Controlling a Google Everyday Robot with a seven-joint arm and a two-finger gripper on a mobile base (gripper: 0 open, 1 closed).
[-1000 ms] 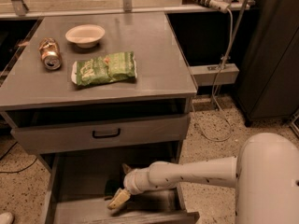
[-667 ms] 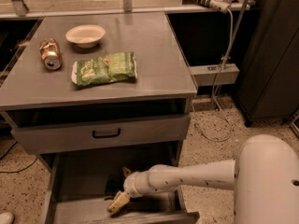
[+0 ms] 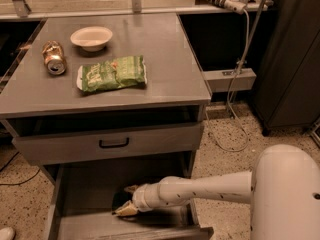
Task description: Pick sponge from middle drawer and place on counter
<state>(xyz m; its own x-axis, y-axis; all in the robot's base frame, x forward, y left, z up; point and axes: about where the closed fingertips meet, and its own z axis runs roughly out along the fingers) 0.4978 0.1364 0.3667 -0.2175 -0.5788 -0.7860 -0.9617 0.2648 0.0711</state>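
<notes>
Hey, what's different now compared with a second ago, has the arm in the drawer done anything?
Yes, it has started a pickup. The gripper, low in the open middle drawer, has eased slightly lower; its fingers are closing on the dark shape there. The snack bag, can and bowl on the counter have not moved.

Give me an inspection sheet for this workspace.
Surface: counter, grey and flat.
Job's things: middle drawer open; sponge seems to be the dark shape at the tool, not on the counter.
Clutter: bowl, can and snack bag on the counter.
Grippers: tool inside the open drawer, low over its floor.
Cables: white cable hangs at right down to the floor.
Surroundings: speckled floor, dark cabinet at right.
</notes>
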